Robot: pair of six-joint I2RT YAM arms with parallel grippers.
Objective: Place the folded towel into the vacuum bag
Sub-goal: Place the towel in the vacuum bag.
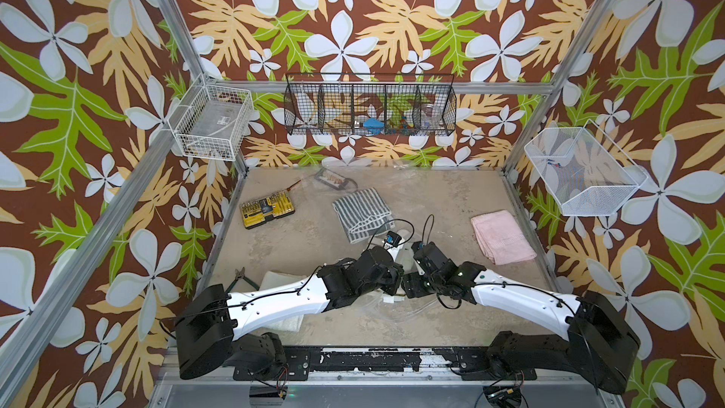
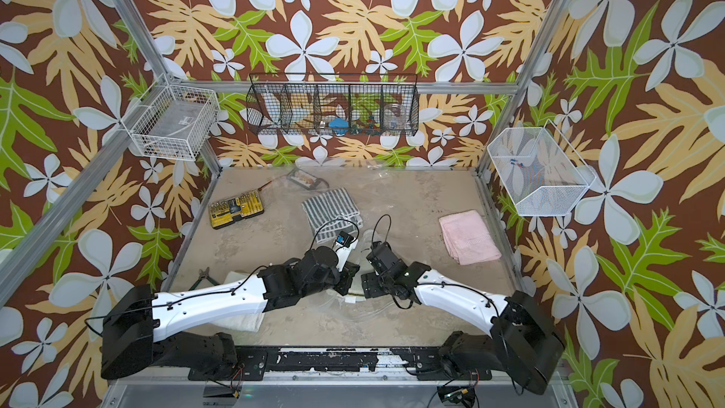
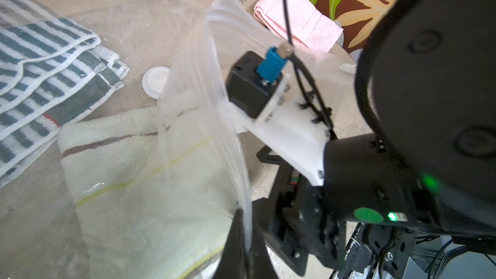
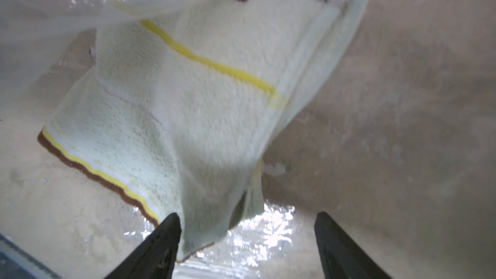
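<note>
Bench (image 1: 431, 206) with four towels: striped towel (image 1: 363, 209), pink towel (image 1: 502, 237), white towel under the left arm, and cream folded towel (image 4: 188, 103) partly under the one vacuum bag (image 3: 193, 103). Left end effector (image 3: 245, 248) clenches the bag's edge; right end effector (image 4: 247, 221) released.

A robot test cell in a lab is shown. The enclosure is framed by aluminium profiles (image 1: 255, 85) and lined with flower-print wall panels (image 1: 392, 13). A left arm (image 1: 274, 300) and a right arm (image 1: 521, 292) are mounted on a rail (image 1: 353, 361) at the front of a beige surface (image 1: 431, 198). A black wire basket (image 1: 370, 105) and two white wire baskets (image 1: 212, 121) are hung on the walls.
</note>
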